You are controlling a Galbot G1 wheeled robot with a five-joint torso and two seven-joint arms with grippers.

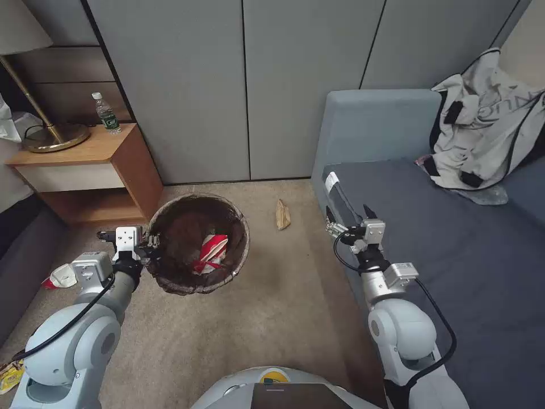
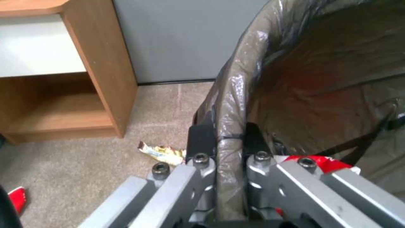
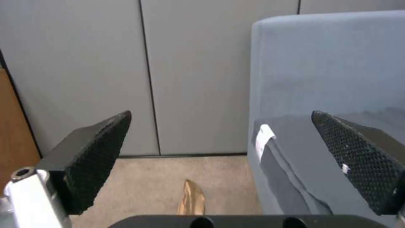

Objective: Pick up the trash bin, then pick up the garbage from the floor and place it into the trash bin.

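The trash bin, with a dark brown bag over its rim, is beside the wooden nightstand, and my left gripper is shut on its near-left rim. A red-and-white crumpled carton lies inside the bin. A tan paper bag lies on the carpet by the sofa corner, ahead of my right gripper. That gripper hangs open and empty at the sofa's front edge, with its fingers wide apart and the tan bag on the floor beyond them. A yellow wrapper lies on the carpet under the bin's side.
A wooden nightstand with a lamp and an upright water bottle stands at the left. The grey sofa fills the right, with a garment on it. More litter lies at far left and near my left shoulder. Grey cabinet doors close the back.
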